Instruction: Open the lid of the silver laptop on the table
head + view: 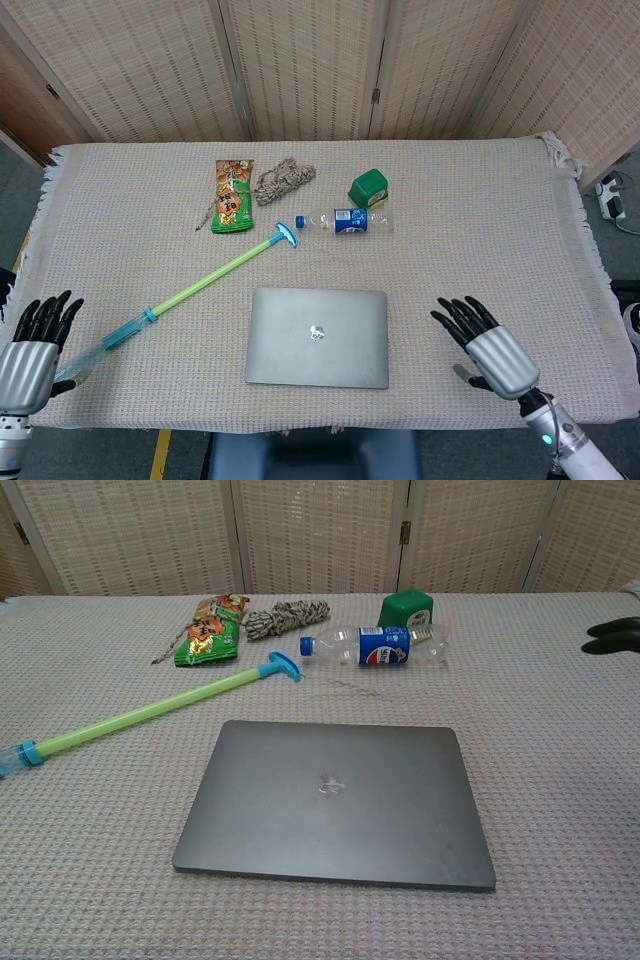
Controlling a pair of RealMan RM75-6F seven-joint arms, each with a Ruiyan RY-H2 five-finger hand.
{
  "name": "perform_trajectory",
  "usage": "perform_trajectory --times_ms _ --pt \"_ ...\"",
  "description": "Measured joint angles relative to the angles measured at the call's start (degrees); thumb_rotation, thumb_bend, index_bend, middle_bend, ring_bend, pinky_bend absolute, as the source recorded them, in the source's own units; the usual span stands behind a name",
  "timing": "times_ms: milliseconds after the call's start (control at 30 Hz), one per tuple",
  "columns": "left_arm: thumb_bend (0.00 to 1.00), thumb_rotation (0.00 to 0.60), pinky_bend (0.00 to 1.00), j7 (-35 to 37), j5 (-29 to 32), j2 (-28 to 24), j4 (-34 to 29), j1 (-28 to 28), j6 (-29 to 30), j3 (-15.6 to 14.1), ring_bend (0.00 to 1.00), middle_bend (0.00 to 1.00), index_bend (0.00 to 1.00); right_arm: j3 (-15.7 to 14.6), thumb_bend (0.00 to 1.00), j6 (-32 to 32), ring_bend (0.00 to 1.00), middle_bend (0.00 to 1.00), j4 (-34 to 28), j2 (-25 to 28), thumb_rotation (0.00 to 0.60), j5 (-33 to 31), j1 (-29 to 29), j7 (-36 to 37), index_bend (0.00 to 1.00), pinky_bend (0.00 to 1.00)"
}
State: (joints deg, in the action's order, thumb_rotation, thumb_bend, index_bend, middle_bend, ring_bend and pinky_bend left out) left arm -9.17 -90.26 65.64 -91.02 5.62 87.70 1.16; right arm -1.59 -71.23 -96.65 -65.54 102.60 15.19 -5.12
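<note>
The silver laptop (pixel 318 337) lies flat with its lid down near the table's front edge, and fills the middle of the chest view (pixel 335 802). My right hand (pixel 487 347) hovers open to the right of the laptop, fingers spread and apart from it. Only its dark fingertips (pixel 612 636) enter the chest view at the right edge. My left hand (pixel 32 350) hovers open at the front left corner, far from the laptop and holding nothing.
A green and blue pole (pixel 185 293) runs diagonally left of the laptop. Behind it lie a plastic bottle (pixel 343 220), a green tub (pixel 368 187), a snack packet (pixel 233 195) and a coil of rope (pixel 283 180). A woven cloth (pixel 480 230) covers the table.
</note>
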Motion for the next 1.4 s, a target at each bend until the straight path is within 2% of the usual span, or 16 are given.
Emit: perform_trajectory --times_ms 333,633,1000,1400 --pt "0.15 0.600 0.00 0.0 -0.9 -0.2 -0.2 -0.1 0.1 -0.5 0.00 0.06 0.09 0.4 0.32 12.5 0.00 0.00 -0.8 -9.5 0.600 2.2 9.9 -4.0 0.00 0.00" --pt "0.15 0.600 0.00 -0.4 -1.7 0.0 -0.6 0.7 -0.9 -0.5 0.00 0.06 0.09 3.5 0.32 21.5 0.00 0.00 2.5 -19.9 0.600 -2.3 17.3 -8.0 0.00 0.00" --pt "0.15 0.600 0.00 -0.4 -1.6 0.3 -0.4 1.6 -2.2 -0.4 0.00 0.06 0.08 4.8 0.32 25.4 0.00 0.00 9.4 -29.6 0.600 -7.0 21.8 -11.4 0.00 0.00" --pt "0.15 0.600 0.00 0.9 -1.2 0.7 0.8 1.7 -2.5 -0.6 0.00 0.06 0.08 4.9 0.32 26.6 0.00 0.00 13.4 -34.6 0.600 -9.8 25.5 -12.3 0.00 0.00"
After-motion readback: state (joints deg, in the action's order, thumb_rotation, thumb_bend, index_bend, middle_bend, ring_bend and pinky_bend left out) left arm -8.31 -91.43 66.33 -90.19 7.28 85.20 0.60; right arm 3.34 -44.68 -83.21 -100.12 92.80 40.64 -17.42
